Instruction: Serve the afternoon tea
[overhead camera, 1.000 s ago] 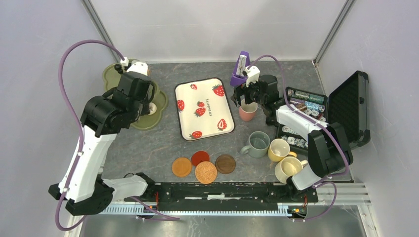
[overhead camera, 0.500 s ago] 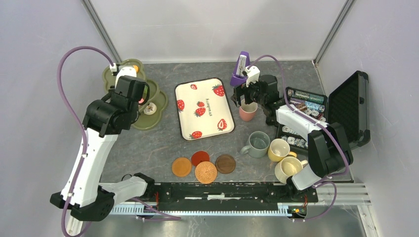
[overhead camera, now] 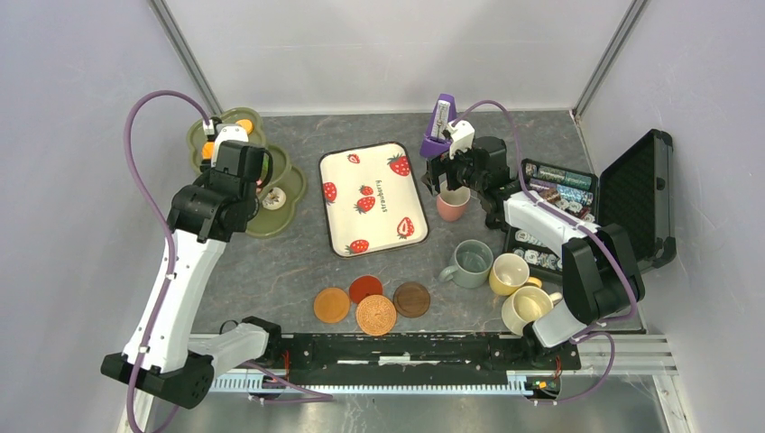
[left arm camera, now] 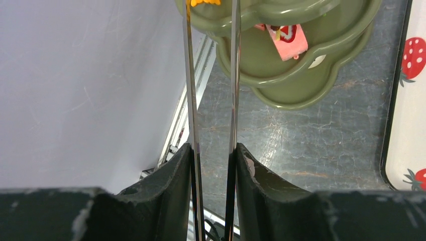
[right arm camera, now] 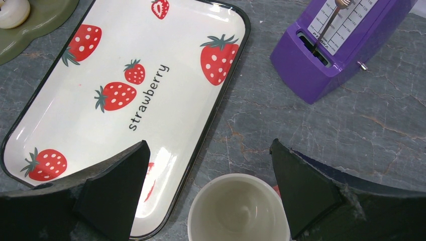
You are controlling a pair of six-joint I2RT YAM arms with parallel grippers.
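left hand (left arm camera: 212,155): clamped on thin metal tongs (left arm camera: 233,90), blades reaching up to the stand's top tier

stand (left arm camera: 301,95): olive-green, upper left of the overhead frame, on the bench (overhead camera: 271,271)

pastries: pink one (left arm camera: 287,37) on a lower tier, orange one (overhead camera: 208,151) by the tong tips, can't tell if it's pinched

right hand (right arm camera: 208,150): spread wide, one finger either side above the pink mug (right arm camera: 238,208), not gripping it

pink mug spot: upright between the strawberry tray (right arm camera: 125,75) and the black case (overhead camera: 640,194), just below the purple metronome (right arm camera: 341,40)

other mugs: grey-green (overhead camera: 471,262), yellow (overhead camera: 510,272), cream (overhead camera: 526,307), bunched lower right

coasters (overhead camera: 375,314): four, bottom centre
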